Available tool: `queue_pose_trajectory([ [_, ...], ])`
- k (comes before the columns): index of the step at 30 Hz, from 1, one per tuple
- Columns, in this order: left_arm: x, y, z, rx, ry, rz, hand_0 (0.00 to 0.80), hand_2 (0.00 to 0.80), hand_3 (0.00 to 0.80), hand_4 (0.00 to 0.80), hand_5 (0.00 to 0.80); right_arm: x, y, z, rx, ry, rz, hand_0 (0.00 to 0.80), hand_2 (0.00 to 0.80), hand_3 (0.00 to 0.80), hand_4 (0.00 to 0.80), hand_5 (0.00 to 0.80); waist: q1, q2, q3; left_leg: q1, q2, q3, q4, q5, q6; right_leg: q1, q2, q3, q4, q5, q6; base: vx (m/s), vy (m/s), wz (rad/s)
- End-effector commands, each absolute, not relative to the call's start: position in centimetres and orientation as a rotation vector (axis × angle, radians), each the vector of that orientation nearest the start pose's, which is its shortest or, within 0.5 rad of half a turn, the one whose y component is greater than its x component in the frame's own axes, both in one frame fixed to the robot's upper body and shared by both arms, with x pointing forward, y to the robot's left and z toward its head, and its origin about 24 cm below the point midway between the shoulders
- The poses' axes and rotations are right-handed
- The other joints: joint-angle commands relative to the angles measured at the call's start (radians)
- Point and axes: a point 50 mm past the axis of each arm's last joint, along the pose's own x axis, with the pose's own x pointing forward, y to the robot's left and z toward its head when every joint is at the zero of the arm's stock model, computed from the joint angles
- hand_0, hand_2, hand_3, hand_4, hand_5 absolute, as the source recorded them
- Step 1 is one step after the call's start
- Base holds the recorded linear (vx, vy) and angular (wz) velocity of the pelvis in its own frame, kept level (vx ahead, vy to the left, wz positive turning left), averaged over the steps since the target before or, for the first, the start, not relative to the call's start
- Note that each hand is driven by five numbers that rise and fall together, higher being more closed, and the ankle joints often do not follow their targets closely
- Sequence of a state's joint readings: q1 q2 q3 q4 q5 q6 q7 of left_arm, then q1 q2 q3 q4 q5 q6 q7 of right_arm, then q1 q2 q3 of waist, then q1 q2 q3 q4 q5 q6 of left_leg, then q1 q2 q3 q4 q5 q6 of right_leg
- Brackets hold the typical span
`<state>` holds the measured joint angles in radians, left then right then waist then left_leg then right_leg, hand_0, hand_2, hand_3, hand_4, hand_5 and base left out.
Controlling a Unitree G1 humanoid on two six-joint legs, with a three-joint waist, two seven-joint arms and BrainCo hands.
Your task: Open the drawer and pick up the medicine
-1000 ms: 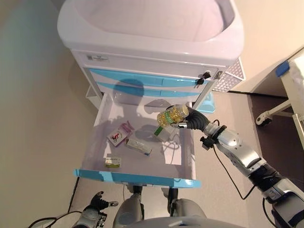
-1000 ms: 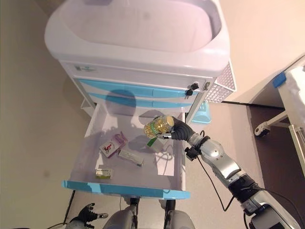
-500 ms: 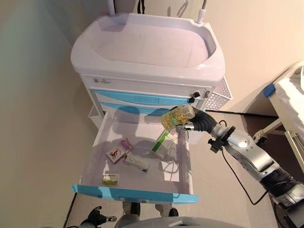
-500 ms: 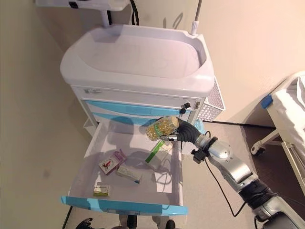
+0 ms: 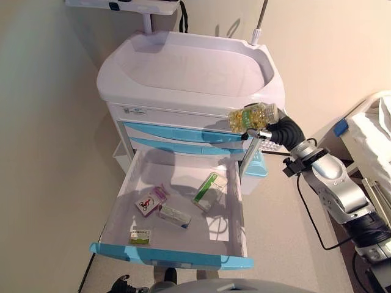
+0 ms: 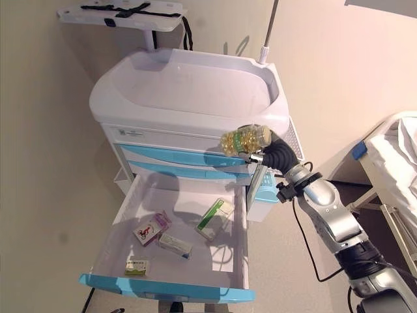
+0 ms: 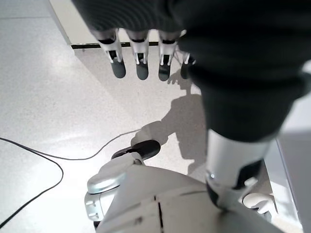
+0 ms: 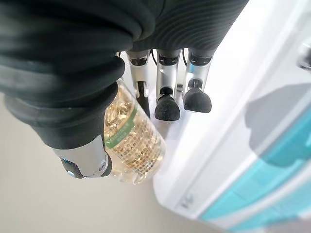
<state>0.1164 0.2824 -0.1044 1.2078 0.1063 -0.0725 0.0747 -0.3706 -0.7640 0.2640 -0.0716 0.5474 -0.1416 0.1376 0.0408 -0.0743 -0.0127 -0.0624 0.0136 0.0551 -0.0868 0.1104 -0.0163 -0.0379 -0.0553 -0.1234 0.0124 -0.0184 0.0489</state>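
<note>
A: At the right front corner of the medical cart (image 5: 183,79), level with its white top, what is there?

B: The right robot hand (image 5: 269,130), raised from the lower right. Its fingers and thumb are curled round a clear medicine bottle (image 5: 252,117) packed with yellow capsules and banded in green. The right wrist view shows the thumb on one side of the bottle and the dark-tipped fingers (image 8: 167,104) on the other.

A: Which way does the bottle lie from that hand?

B: It sticks out from the palm towards the cart's middle. Its long axis is close to level, running along the cart's front edge just above the top blue drawer front (image 5: 177,129).

A: And the open drawer (image 5: 177,210)?

B: Below the bottle and well apart from it, pulled fully out towards the robot. Several small medicine boxes lie on its floor: a green-and-white box (image 5: 208,188) towards its right side, a pink box (image 5: 151,200) and a white box (image 5: 175,215) nearer the middle, and a small green box (image 5: 140,235) near the blue front lip.

A: The other hand?

B: The left robot hand (image 7: 141,53) hangs low beside the robot, over the floor, fingers straight and relaxed, holding nothing.

A: So which hand matters next?

B: In my judgement the right one alone; the pick looks done, and keeping the level bottle firmly pinched is what counts.
</note>
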Motion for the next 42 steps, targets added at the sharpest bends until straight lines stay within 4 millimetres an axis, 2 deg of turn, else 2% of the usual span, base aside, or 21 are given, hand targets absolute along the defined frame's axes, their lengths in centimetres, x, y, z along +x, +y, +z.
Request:
queue_pose_trajectory([
  [1, 5.2, 26.4, -15.8, 0.500, 1.264, 0.052, 0.000, 0.000, 0.000, 0.000, 0.000, 30.2, -18.9, 21.7, -0.312, -0.584, 0.382, 0.800, 0.800, 0.800, 0.800, 0.800, 0.017, -0.043, -0.020, 0.002, -0.053, 0.022, 0.021, -0.073, 0.018, -0.052, -0.038, -0.009, -0.012, 0.097, 0.060, 0.000, 0.000, 0.00],
  [5, 5.2, 26.8, -15.7, 0.510, 1.261, 0.050, 0.000, 0.000, 0.000, 0.000, 0.000, 33.1, -20.9, 23.4, -0.431, -0.546, 0.246, 0.800, 0.800, 0.800, 0.800, 0.800, 0.037, -0.069, -0.012, -0.005, -0.055, 0.008, 0.025, -0.070, 0.019, -0.051, -0.039, -0.023, -0.007, 0.098, 0.060, -0.013, -0.013, 0.05],
  [10, 5.2, 27.3, -15.6, 0.510, 1.265, 0.063, 0.000, 0.000, 0.000, 0.000, 0.000, 35.1, -22.4, 25.4, -0.564, -0.515, 0.149, 0.800, 0.800, 0.800, 0.800, 0.800, 0.049, -0.086, -0.002, -0.013, -0.057, -0.004, 0.027, -0.065, 0.018, -0.050, -0.040, -0.034, -0.006, 0.099, 0.059, -0.006, -0.002, 0.10],
  [11, 5.2, 27.8, -15.4, 0.517, 1.266, 0.073, 0.000, 0.000, 0.000, 0.000, 0.000, 36.2, -23.9, 26.6, -0.627, -0.484, 0.063, 0.800, 0.800, 0.800, 0.800, 0.800, 0.056, -0.095, 0.002, -0.018, -0.059, -0.012, 0.025, -0.061, 0.017, -0.051, -0.040, -0.041, -0.007, 0.101, 0.059, 0.001, -0.004, 0.10],
  [14, 5.2, 28.1, -15.3, 0.520, 1.269, 0.088, 0.000, 0.000, 0.000, 0.000, 0.000, 37.0, -24.7, 28.4, -0.696, -0.467, 0.000, 0.800, 0.800, 0.800, 0.800, 0.800, 0.066, -0.106, 0.008, -0.030, -0.062, -0.024, 0.025, -0.057, 0.015, -0.056, -0.043, -0.053, -0.007, 0.102, 0.060, -0.004, -0.002, 0.11],
  [15, 5.2, 28.1, -15.3, 0.518, 1.269, 0.088, 0.000, 0.000, 0.000, 0.000, 0.000, 37.1, -24.6, 28.4, -0.696, -0.468, 0.001, 0.800, 0.800, 0.800, 0.800, 0.800, 0.064, -0.105, 0.008, -0.031, -0.062, -0.024, 0.025, -0.056, 0.015, -0.056, -0.043, -0.054, -0.007, 0.102, 0.060, 0.003, 0.006, 0.13],
  [18, 5.1, 28.3, -15.3, 0.510, 1.271, 0.100, 0.000, 0.000, 0.000, 0.000, 0.000, 38.0, -25.2, 30.7, -0.778, -0.440, -0.056, 0.800, 0.800, 0.800, 0.800, 0.800, 0.077, -0.112, 0.020, -0.045, -0.066, -0.043, 0.026, -0.051, 0.015, -0.062, -0.046, -0.070, -0.005, 0.101, 0.060, 0.018, 0.003, 0.18],
  [23, 5.4, 28.7, -15.1, 0.503, 1.260, 0.106, 0.000, 0.000, 0.000, 0.000, 0.000, 38.5, -26.2, 32.9, -0.902, -0.368, -0.104, 0.800, 0.800, 0.800, 0.800, 0.800, 0.099, -0.119, 0.032, -0.065, -0.071, -0.070, 0.028, -0.044, 0.013, -0.067, -0.051, -0.096, -0.008, 0.099, 0.060, 0.029, -0.004, 0.21],
  [27, 5.6, 28.9, -14.9, 0.497, 1.252, 0.109, 0.000, 0.000, 0.000, 0.000, 0.000, 38.5, -27.2, 34.0, -0.929, -0.322, -0.142, 0.800, 0.800, 0.800, 0.800, 0.800, 0.111, -0.124, 0.040, -0.081, -0.072, -0.087, 0.030, -0.039, 0.010, -0.073, -0.052, -0.112, -0.010, 0.097, 0.059, 0.030, -0.025, 0.21],
  [29, 5.8, 29.3, -14.8, 0.494, 1.248, 0.114, 0.000, 0.000, 0.000, 0.000, 0.000, 38.3, -28.4, 34.7, -0.965, -0.271, -0.191, 0.800, 0.800, 0.800, 0.800, 0.800, 0.126, -0.129, 0.046, -0.094, -0.073, -0.102, 0.028, -0.036, 0.008, -0.076, -0.052, -0.126, -0.013, 0.094, 0.058, 0.042, -0.032, 0.15],
  [33, 6.0, 29.4, -14.7, 0.488, 1.246, 0.110, 0.000, 0.000, 0.000, 0.000, 0.000, 38.1, -29.7, 35.2, -0.967, -0.210, -0.234, 0.800, 0.800, 0.800, 0.800, 0.800, 0.144, -0.132, 0.054, -0.110, -0.075, -0.120, 0.030, -0.032, 0.006, -0.083, -0.052, -0.143, -0.013, 0.089, 0.055, 0.047, -0.038, 0.20],
  [37, 6.3, 29.1, -14.8, 0.483, 1.242, 0.091, 0.000, 0.000, 0.000, 0.000, 0.000, 38.0, -30.2, 35.3, -0.974, -0.177, -0.244, 0.800, 0.800, 0.800, 0.800, 0.800, 0.153, -0.131, 0.057, -0.122, -0.078, -0.135, 0.030, -0.030, 0.006, -0.085, -0.052, -0.156, -0.016, 0.085, 0.054, 0.041, -0.042, 0.18],
  [38, 6.6, 29.0, -14.8, 0.482, 1.235, 0.080, 0.000, 0.000, 0.000, 0.000, 0.000, 37.7, -31.1, 35.3, -0.962, -0.151, -0.279, 0.800, 0.800, 0.800, 0.800, 0.800, 0.159, -0.128, 0.062, -0.130, -0.080, -0.145, 0.030, -0.027, 0.004, -0.087, -0.052, -0.166, -0.017, 0.083, 0.053, 0.040, -0.046, 0.12],
  [42, 7.3, 28.6, -14.7, 0.474, 1.212, 0.072, 0.000, 0.000, 0.000, 0.000, 0.000, 37.3, -32.1, 35.3, -0.923, -0.144, -0.328, 0.800, 0.800, 0.800, 0.800, 0.800, 0.170, -0.116, 0.072, -0.146, -0.081, -0.163, 0.029, -0.021, 0.002, -0.097, -0.052, -0.184, -0.018, 0.078, 0.051, 0.032, -0.041, 0.21],
])
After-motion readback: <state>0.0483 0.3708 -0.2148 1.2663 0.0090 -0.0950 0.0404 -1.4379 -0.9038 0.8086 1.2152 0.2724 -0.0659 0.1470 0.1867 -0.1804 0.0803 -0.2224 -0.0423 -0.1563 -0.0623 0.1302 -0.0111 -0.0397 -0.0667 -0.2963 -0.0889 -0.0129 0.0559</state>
